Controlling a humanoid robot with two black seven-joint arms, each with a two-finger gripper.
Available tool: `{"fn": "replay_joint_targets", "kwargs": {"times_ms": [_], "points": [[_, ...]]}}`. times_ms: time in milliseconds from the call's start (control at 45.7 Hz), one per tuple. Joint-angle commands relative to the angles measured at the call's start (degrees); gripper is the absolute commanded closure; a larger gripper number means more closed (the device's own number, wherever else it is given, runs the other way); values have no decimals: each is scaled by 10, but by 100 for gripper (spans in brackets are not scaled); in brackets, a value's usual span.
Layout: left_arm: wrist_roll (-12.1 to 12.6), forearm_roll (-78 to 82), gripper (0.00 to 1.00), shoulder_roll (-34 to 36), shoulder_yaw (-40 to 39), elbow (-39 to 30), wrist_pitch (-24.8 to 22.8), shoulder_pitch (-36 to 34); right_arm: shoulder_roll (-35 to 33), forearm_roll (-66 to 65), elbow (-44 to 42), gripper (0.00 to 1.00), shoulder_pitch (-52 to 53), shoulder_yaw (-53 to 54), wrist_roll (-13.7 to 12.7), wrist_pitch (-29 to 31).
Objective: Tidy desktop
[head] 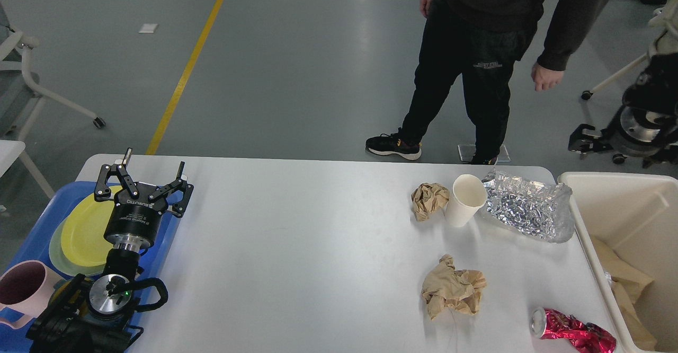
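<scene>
left gripper (152, 168) mid-left of frame, fingers spread wide, empty, above blue tray (32, 215) | right gripper at right edge of frame | desktop (318, 247) fills lower frame | cup (466, 199), foil (529, 210), paper wads, can (574, 334) at right beside bin (582, 183), likely for binning

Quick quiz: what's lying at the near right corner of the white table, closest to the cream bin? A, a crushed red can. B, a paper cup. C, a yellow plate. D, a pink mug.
A: the crushed red can lies on the desktop at its near right corner, beside the cream bin.
</scene>
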Motion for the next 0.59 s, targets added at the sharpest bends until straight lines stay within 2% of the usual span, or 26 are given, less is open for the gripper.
{"fn": "replay_joint_targets", "kwargs": {"times_ms": [0, 241, 306, 372, 481, 569], "points": [[0, 0, 4, 0, 0, 0, 0, 1, 33, 3, 97, 0, 130, 0, 1, 102], [1, 0, 4, 0, 0, 0, 0, 0, -19, 98, 309, 0, 277, -10, 9, 108], [1, 0, 4, 0, 1, 0, 0, 1, -21, 97, 353, 0, 298, -30, 21, 106], [1, 0, 4, 0, 0, 0, 0, 1, -18, 96, 366, 0, 308, -56, 58, 100], [0, 0, 4, 0, 0, 0, 0, 1, -10, 89, 369, 0, 325, -90, 142, 95], [0, 0, 4, 0, 1, 0, 0, 1, 3, 58, 370, 1, 327, -108, 163, 80]]}}
